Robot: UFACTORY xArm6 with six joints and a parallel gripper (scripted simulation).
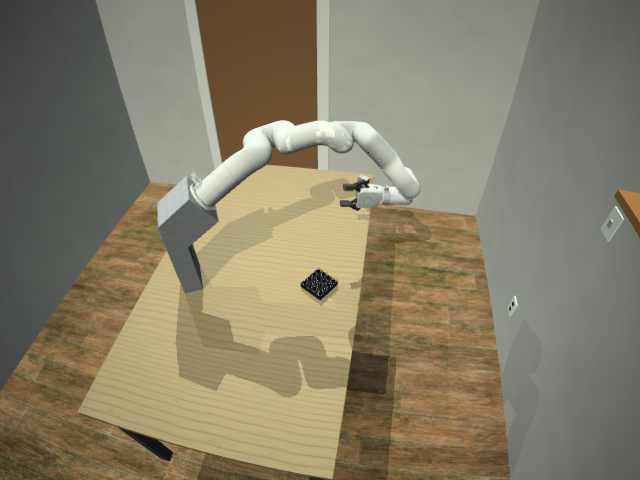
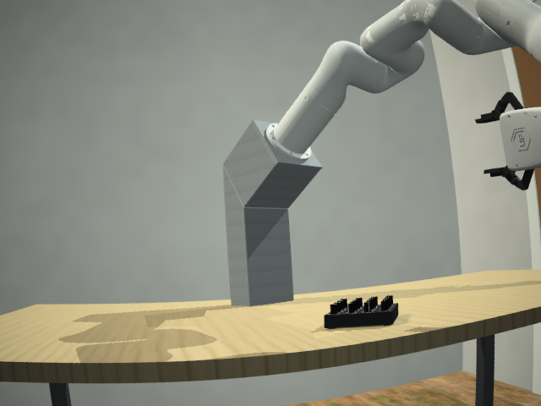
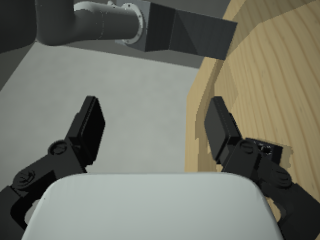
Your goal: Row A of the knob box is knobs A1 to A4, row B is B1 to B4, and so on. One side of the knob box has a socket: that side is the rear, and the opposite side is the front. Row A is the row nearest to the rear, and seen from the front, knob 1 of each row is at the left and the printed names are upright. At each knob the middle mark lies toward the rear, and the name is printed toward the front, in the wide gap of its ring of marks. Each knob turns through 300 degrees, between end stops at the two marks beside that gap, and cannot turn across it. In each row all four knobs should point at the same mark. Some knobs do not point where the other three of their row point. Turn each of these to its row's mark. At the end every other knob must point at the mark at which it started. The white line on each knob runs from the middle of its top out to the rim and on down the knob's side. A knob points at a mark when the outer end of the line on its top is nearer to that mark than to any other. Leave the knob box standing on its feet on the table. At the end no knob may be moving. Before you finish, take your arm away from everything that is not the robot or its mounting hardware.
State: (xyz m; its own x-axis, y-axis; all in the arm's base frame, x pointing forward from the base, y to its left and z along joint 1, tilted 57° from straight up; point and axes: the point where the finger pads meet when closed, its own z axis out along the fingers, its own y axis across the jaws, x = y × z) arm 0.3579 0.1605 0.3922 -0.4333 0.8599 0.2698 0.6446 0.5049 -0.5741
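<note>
The black knob box (image 1: 319, 281) (image 2: 361, 319) stands upright on the table, with rows of knobs on its top. In the wrist view a part of the knob box (image 3: 274, 152) shows behind the right finger; the rest is hidden. The knob lines, marks and names are too small to read, and the socket cannot be made out. My gripper (image 1: 343, 195) (image 2: 481, 145) (image 3: 154, 109) is open and empty. It is high above the table's far right part, well away from the knob box, with its fingers pointing sideways toward the arm's base side.
The wooden table (image 1: 248, 408) (image 2: 262, 345) (image 3: 295, 65) carries the grey angled pedestal (image 1: 187, 227) (image 2: 266, 244) (image 3: 200, 34) of the arm. The knob box stands near the table's right edge in the top view. Walls and a brown door (image 1: 258, 77) surround the table.
</note>
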